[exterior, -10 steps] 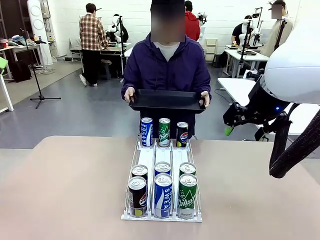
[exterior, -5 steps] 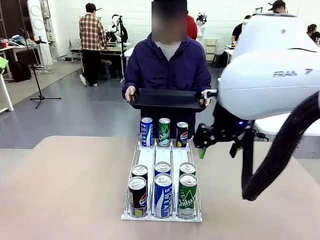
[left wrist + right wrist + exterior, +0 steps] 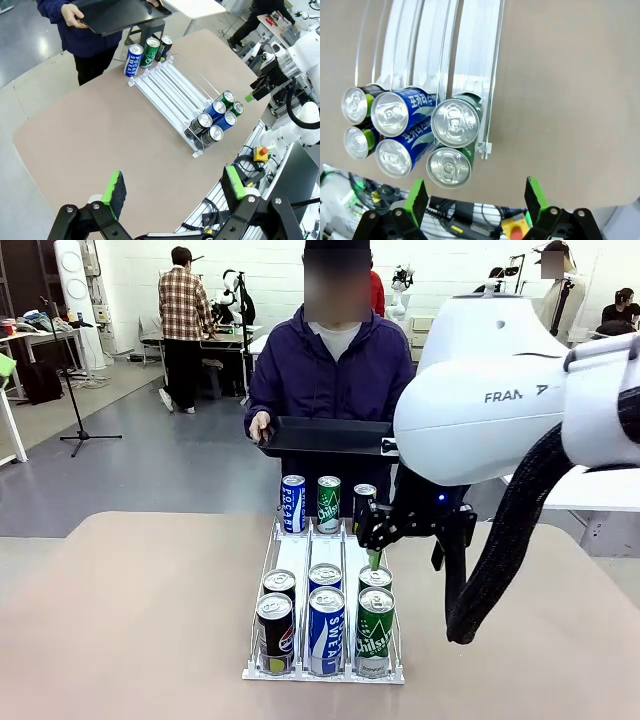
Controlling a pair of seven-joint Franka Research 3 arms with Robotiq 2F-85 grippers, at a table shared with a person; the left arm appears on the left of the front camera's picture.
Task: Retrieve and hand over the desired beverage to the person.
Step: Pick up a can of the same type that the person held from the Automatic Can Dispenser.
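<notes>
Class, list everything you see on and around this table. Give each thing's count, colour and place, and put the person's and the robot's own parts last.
Table: 1, beige, under the rack.
Can rack: 1, white, three lanes, mid-table.
Pepsi cans: 3, black; two at the near end of the left lane, one at the far end of the right lane.
Pocari Sweat cans: 3, blue; two at the near end of the middle lane, one at the far end of the left lane.
Chilsung cans: 3, green; two at the near end of the right lane, one at the far end of the middle lane.
Tray: 1, black, in the person's hands.
Person: 1, purple jacket, far side.
Left gripper: black, green pads, open, raised over the table.
Right gripper: same colours, open, over the near Chilsung cans.
</notes>
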